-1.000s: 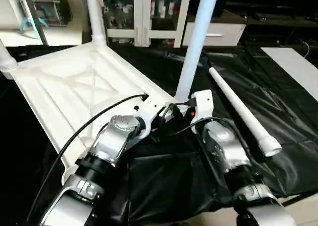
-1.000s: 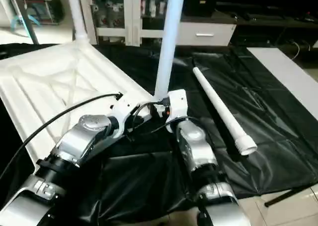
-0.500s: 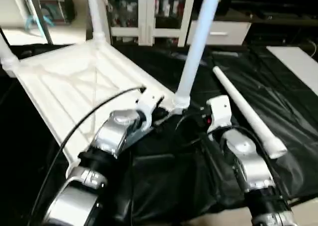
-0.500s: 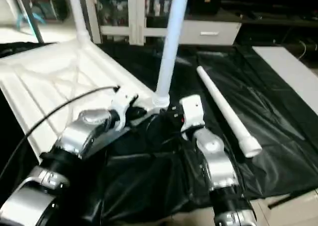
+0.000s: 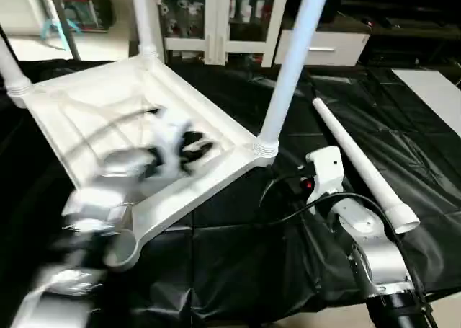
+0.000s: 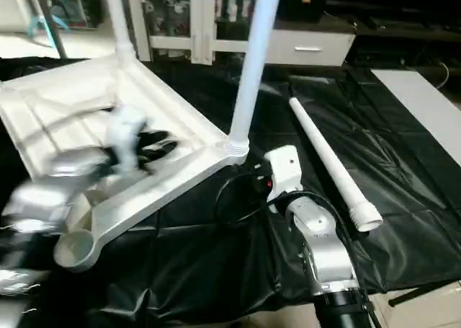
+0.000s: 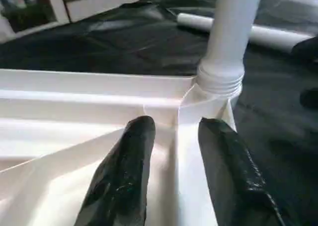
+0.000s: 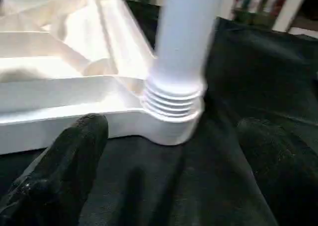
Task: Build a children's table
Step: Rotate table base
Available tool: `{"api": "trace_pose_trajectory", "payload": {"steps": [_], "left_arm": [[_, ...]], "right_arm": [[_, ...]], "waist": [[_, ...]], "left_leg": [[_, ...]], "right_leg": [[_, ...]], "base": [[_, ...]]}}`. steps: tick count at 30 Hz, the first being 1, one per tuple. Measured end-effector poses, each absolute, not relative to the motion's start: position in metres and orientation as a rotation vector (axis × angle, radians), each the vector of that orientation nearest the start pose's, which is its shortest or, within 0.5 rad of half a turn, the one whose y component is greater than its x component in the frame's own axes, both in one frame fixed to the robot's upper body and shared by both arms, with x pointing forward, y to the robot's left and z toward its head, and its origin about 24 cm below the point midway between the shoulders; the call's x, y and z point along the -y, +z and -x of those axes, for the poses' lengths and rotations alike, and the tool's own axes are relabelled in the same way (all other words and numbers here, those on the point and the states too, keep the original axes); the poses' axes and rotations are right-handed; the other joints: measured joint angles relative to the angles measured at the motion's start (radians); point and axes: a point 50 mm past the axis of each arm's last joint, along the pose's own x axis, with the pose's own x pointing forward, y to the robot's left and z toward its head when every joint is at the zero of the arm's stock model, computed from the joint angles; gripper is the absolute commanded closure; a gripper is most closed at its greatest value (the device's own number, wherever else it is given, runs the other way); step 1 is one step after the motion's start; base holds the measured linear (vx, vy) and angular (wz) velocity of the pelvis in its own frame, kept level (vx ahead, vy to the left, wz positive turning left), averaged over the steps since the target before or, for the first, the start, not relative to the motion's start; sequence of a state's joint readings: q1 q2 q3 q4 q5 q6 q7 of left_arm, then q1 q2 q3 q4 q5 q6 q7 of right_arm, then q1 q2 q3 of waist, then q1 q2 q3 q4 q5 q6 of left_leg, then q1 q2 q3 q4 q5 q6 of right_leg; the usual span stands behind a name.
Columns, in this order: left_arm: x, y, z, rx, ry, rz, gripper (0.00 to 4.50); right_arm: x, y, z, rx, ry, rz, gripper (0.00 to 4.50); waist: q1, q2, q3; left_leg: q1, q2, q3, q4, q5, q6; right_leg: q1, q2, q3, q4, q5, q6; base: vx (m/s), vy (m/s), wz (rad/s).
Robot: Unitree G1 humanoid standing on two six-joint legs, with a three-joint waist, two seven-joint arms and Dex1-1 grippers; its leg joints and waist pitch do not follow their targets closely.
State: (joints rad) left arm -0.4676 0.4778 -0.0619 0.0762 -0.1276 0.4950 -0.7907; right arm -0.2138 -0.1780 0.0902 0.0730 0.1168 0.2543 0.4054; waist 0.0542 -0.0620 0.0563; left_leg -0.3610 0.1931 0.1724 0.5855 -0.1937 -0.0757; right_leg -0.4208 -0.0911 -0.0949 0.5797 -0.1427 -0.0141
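The white table top (image 5: 94, 119) lies upside down on black cloth, ribbed underside up. Three legs stand in its corner sockets; the nearest one (image 5: 292, 61) rises at the near right corner. At the near left corner an empty socket (image 5: 119, 249) faces me. A loose leg (image 5: 356, 162) lies on the cloth to the right. My left gripper (image 7: 176, 126) is open above the ribs just inside the near right corner, blurred in the head views. My right gripper (image 8: 174, 131) is open, low on the cloth, facing that leg's threaded base (image 8: 174, 104) without touching it.
A white glass-door cabinet (image 5: 216, 18) and a white drawer unit (image 5: 324, 47) stand behind the work. The black cloth (image 5: 238, 270) hangs in folds over the near edge. A white slab (image 5: 432, 90) lies at the far right.
My right gripper has come off the near right leg's base and drawn back toward me. My left arm has swung left, away from that corner, and is in motion. The camera shifted slightly.
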Motion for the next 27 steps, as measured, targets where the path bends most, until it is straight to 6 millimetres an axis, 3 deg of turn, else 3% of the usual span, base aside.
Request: {"api": "trace_pose_trajectory", "payload": {"steps": [3, 9, 19, 27], "left_arm": [[-0.217, 0.123, -0.295, -0.378, -0.796, -0.402, 2.79], [-0.263, 0.127, -0.265, -0.58, -0.778, -0.487, 2.79], [-0.276, 0.123, -0.264, -0.69, -0.717, -0.579, 2.79], [-0.261, 0.097, -0.272, -0.754, -0.758, -0.609, 2.79]], "right_arm": [[0.126, 0.055, -0.274, -0.165, 0.663, 0.073, 0.0], [0.118, 0.069, -0.263, -0.131, 0.83, 0.063, 0.0], [0.12, 0.07, -0.258, -0.155, 0.882, 0.053, 0.0], [0.115, 0.07, -0.255, -0.163, 0.928, 0.05, 0.0]], "waist": [[0.0, -0.004, 0.001], [0.011, -0.01, 0.002], [0.008, -0.026, -0.003], [0.011, -0.027, -0.004]], "left_leg": [[0.003, 0.0, 0.0, -0.001, -0.001, -0.001], [0.004, -0.001, 0.0, 0.0, 0.0, -0.001], [0.011, -0.001, 0.0, 0.0, 0.0, -0.001], [0.01, -0.001, 0.0, 0.0, 0.0, -0.001]], "right_leg": [[0.002, 0.0, 0.0, 0.0, -0.001, 0.001], [0.006, 0.0, 0.003, 0.0, -0.001, 0.002], [0.013, 0.001, 0.005, 0.0, -0.001, 0.002], [0.013, 0.001, 0.005, 0.0, -0.002, 0.003]], "base": [[0.0, 0.0, 0.0], [0.0, 0.0, 0.0], [0.0, 0.0, 0.0], [0.0, 0.0, 0.0]]}}
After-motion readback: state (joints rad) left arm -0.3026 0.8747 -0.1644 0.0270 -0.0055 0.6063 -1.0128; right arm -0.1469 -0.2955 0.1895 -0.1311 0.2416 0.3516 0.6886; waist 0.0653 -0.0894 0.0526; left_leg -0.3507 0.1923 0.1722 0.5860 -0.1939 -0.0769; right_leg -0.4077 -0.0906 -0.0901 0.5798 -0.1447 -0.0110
